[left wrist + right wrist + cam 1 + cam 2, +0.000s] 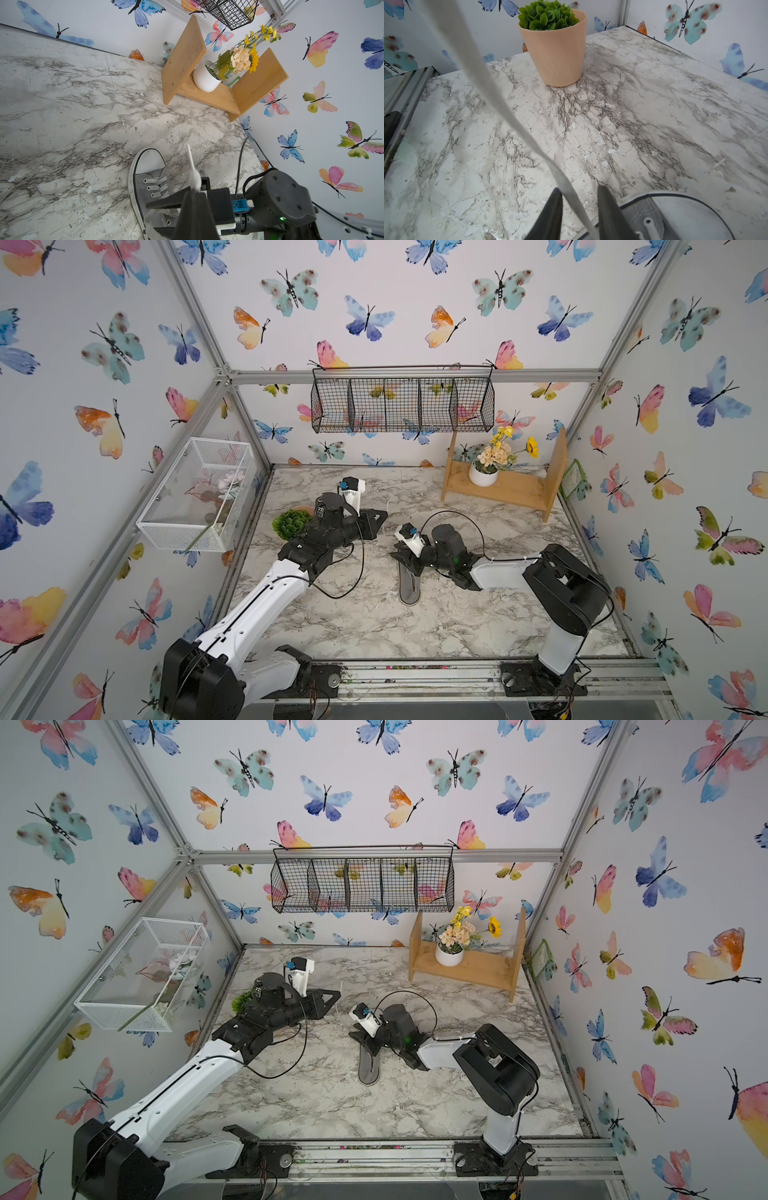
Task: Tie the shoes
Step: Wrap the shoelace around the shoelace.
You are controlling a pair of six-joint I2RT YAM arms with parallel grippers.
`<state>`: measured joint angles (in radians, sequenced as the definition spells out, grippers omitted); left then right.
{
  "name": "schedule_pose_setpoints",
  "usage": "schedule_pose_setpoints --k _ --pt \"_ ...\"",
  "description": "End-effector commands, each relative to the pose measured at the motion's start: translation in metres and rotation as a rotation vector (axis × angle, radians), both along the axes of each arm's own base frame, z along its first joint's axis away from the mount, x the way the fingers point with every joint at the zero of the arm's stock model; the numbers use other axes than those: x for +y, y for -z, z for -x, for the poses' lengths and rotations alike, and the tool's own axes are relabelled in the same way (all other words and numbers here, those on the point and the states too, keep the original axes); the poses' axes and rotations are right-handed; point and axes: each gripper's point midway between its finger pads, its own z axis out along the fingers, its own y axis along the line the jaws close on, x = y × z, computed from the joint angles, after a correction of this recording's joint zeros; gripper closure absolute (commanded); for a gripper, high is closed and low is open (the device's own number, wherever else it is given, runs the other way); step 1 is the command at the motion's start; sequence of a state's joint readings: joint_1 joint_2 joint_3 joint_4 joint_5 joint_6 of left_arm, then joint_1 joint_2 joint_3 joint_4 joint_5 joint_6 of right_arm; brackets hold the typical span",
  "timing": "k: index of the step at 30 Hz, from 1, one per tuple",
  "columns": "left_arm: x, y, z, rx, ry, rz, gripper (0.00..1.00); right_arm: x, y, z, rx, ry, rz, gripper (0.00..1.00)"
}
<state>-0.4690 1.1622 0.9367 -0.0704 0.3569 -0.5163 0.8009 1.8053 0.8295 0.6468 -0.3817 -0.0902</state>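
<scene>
Marble bench (pixel 374 630); left jaws clamped on lace (pixel 195 180); right jaws apart, astride it (a left tug could whip it out).

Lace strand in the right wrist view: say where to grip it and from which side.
Grip the lace low, near the shoe, where it runs between the right gripper's open jaws. Come from over the shoe and close from both sides: the strand is a thin, taut band that the jaws straddle, and the left gripper pinches a lace end.
</scene>
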Motion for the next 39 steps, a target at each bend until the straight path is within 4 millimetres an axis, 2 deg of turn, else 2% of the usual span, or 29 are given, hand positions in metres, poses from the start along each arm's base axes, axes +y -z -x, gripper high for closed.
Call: schedule_pose_setpoints --k 1,8,12,18,23,28,31,36,39 --pt "0.0 -0.01 0.005 -0.033 0.014 0.002 1.0 0.01 -0.003 -0.004 -0.014 0.003 -0.017 0.74" --pt "0.003 -0.009 0.003 -0.035 -0.008 -0.008 1.0 0.008 -0.003 -0.004 -0.004 0.027 -0.02 0.9" --pt "0.017 0.003 -0.001 -0.021 -0.067 -0.031 1.0 -0.005 -0.005 -0.008 -0.015 0.094 -0.009 0.94" --pt "0.05 0.056 -0.005 0.08 -0.175 -0.022 1.0 -0.019 -0.008 -0.005 0.003 0.146 0.007 0.96" --pt "0.065 0.103 -0.002 0.153 -0.221 -0.076 1.0 -0.021 -0.009 -0.002 0.029 0.148 0.015 0.96" --pt "0.072 0.156 0.009 0.24 -0.23 -0.143 0.88 -0.022 -0.006 -0.004 0.056 0.155 0.042 0.94" --pt "0.074 0.179 0.015 0.277 -0.227 -0.163 0.79 -0.023 -0.003 -0.005 0.068 0.165 0.056 0.94" --pt "0.084 0.2 0.026 0.302 -0.248 -0.214 0.55 -0.024 0.0 -0.004 0.076 0.166 0.066 0.93" --pt "0.091 0.198 0.027 0.274 -0.285 -0.234 0.45 -0.024 0.001 -0.003 0.079 0.163 0.07 0.93"
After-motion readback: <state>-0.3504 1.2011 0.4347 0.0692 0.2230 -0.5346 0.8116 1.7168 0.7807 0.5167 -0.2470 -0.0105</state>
